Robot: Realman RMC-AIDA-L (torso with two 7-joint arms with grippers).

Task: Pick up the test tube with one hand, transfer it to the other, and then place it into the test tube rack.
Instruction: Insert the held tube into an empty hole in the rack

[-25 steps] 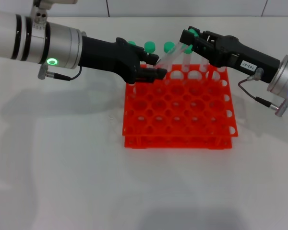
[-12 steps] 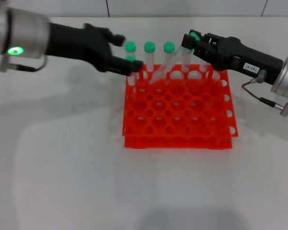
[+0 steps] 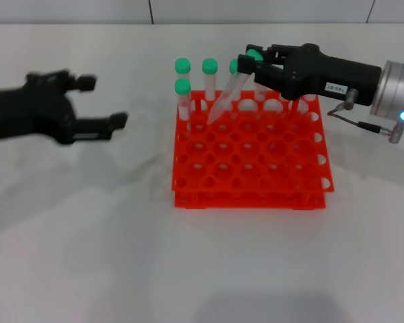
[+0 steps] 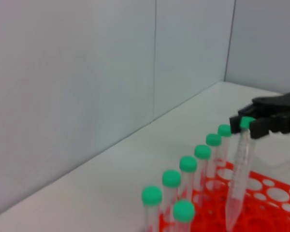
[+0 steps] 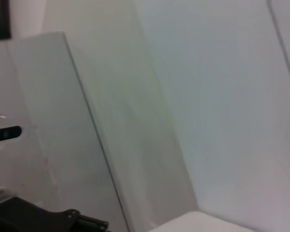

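Note:
My right gripper (image 3: 254, 62), black with a white label, is shut on the green cap of the test tube (image 3: 223, 97). The tube hangs tilted, its pointed tip at the back rows of the orange-red test tube rack (image 3: 249, 176). I cannot tell if the tip is inside a hole. My left gripper (image 3: 102, 102), black and unlabelled, is open and empty above the table, well left of the rack. The left wrist view shows the right gripper (image 4: 247, 124) pinching the tube (image 4: 238, 179) over the rack (image 4: 275, 193).
Several other green-capped tubes (image 3: 182, 87) stand upright in the rack's back rows, seen as a line in the left wrist view (image 4: 187, 166). The rack stands on a white table (image 3: 87, 242). The right wrist view shows mostly walls and a dark shape low down.
My left gripper has pulled away from the rack to the left, open and empty. My right gripper has shifted slightly left with the tube, which now hangs more upright.

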